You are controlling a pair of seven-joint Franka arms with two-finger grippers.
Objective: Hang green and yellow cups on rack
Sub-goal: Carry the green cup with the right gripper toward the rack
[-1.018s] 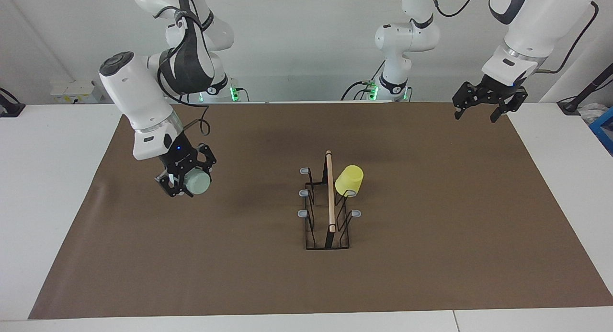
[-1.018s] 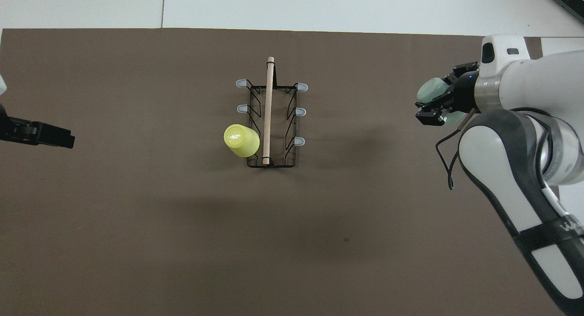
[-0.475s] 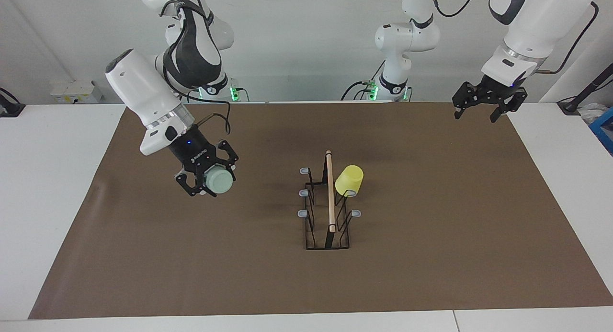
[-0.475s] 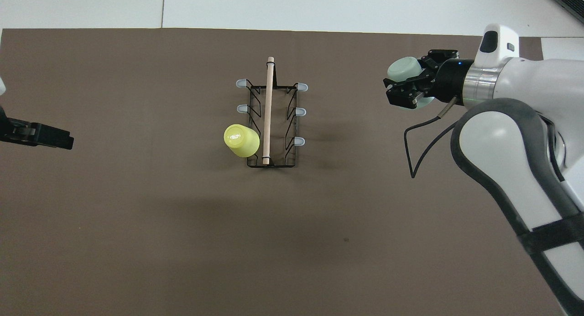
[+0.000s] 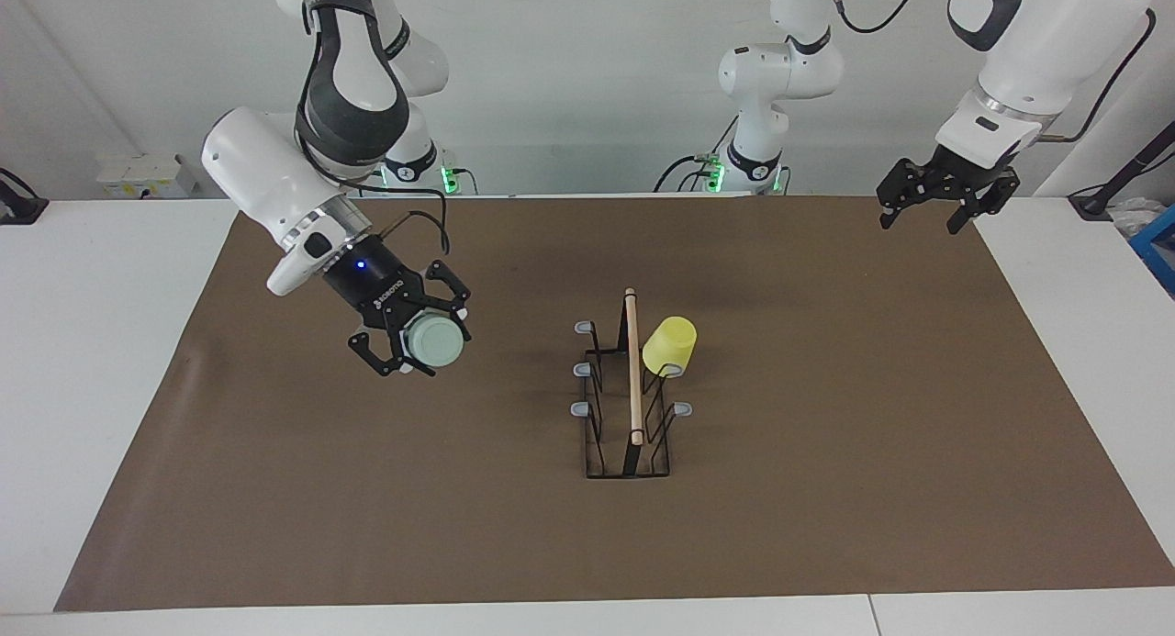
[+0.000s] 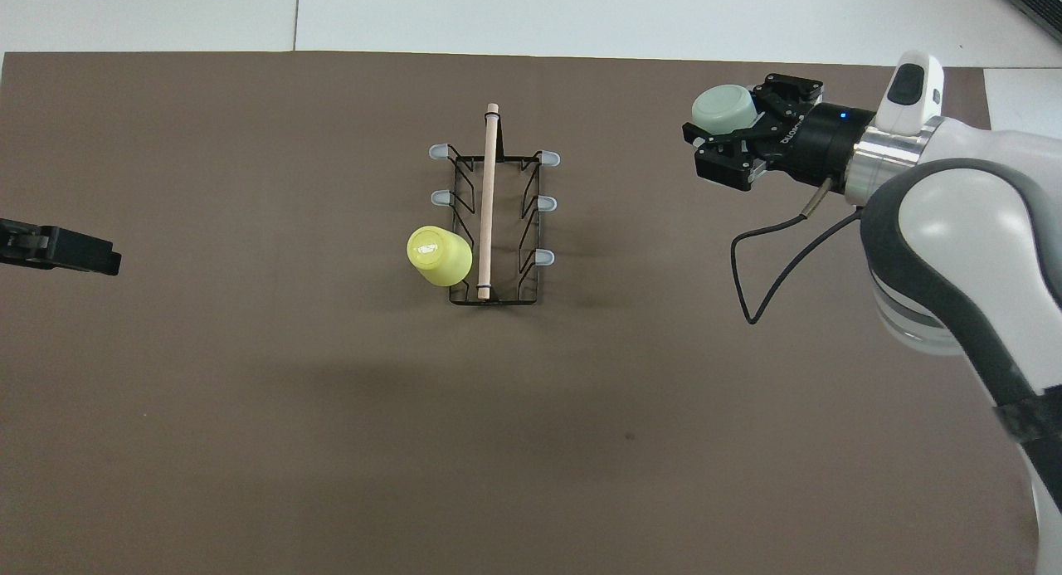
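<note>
Right tool [image 5: 415, 340] is gripping the mint green cup [image 5: 434, 342] above the brown mat [image 5: 826, 489], toward the right arm's end. Yellow cup [image 5: 670, 345] is hanging on the rack [image 5: 632, 434] mid-tabletop. Left tool [image 5: 934, 205] is waiting, jaws wide, empty, over the mat's edge.

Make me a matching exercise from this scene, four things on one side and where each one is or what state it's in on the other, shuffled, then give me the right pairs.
Things:
1. green cup
2. yellow cup
3. left gripper
4. wooden rod

Places or states:
A. hung on a peg of the rack
B. open and holding nothing, over the mat's edge at the left arm's end
C. held up in the air by the right gripper
D. lying along the top of the rack

Pairs: 1-C, 2-A, 3-B, 4-D
</note>
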